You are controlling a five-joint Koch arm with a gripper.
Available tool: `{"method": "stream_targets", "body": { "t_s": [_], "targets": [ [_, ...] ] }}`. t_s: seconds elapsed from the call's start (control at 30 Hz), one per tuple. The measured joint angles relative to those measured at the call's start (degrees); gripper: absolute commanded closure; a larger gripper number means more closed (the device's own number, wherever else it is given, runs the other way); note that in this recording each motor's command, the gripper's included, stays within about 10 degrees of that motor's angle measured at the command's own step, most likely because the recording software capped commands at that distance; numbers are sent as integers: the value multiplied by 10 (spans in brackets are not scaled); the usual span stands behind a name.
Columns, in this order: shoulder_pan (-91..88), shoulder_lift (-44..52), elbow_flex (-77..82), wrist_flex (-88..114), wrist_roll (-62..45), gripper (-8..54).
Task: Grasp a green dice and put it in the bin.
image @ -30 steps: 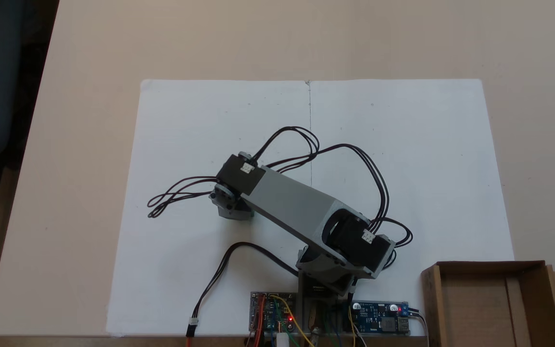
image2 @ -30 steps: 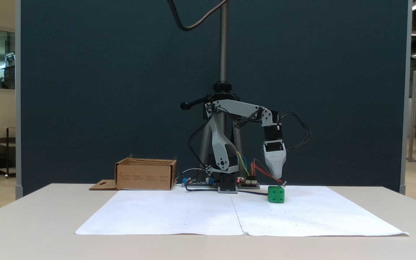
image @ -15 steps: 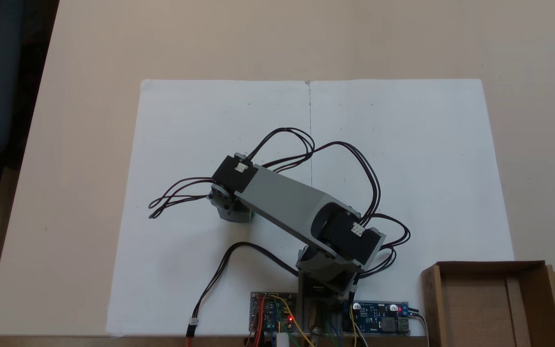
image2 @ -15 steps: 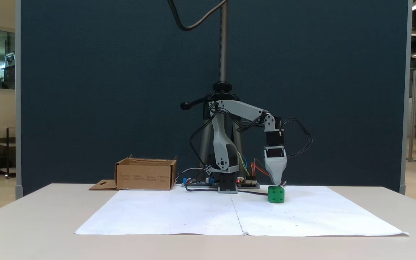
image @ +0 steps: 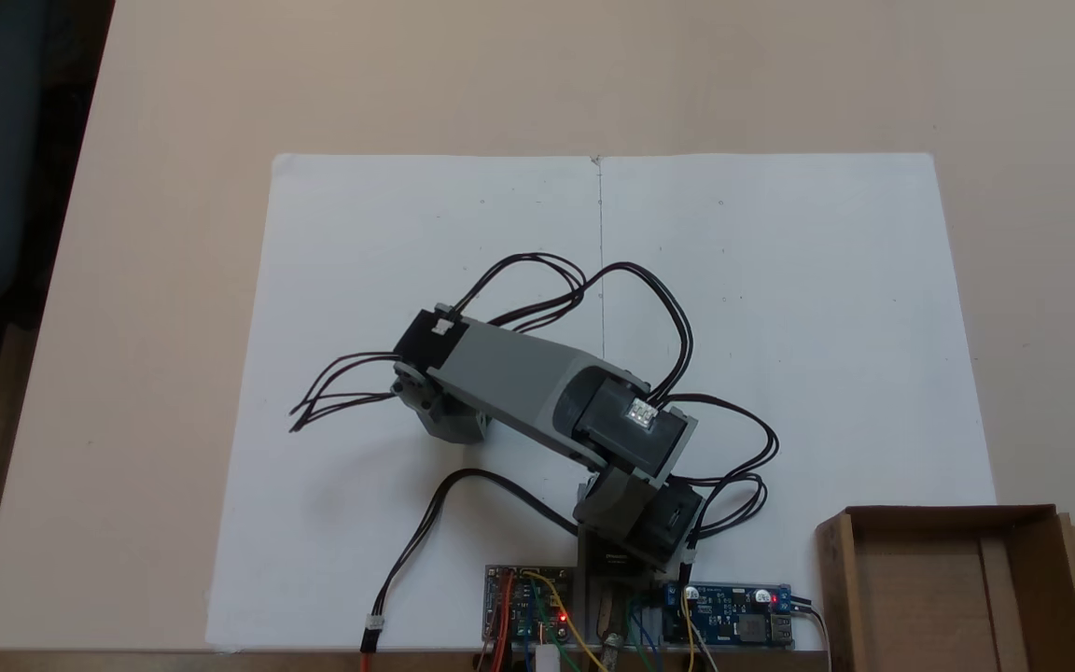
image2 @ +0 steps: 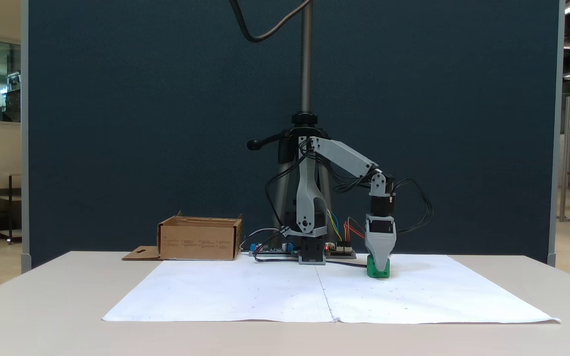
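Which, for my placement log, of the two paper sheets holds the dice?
The sheet right of the seam in a fixed view: the dice stands on it; the other sheet lies toward the box.

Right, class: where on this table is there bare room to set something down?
Free: the white paper right of the arm, and the table beyond it. Crowded: the near edge with circuit boards, cables and the bin.

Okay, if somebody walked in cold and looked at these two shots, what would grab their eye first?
Probably the grey arm bent over the white paper, its gripper down over the bright green dice in the side-on fixed view. Next, the loops of black cable spilling off the arm in the view from above. Then the open cardboard bin at that view's lower right corner.
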Motion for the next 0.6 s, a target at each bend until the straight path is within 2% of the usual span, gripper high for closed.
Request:
{"method": "stream_targets", "body": {
  "t_s": [0.27,0.53,0.6],
  "targets": [
    [11,1,18,-10,0,43],
    [11,1,20,-21,0,135],
    [11,1,20,-21,-1,188]
  ]
}}
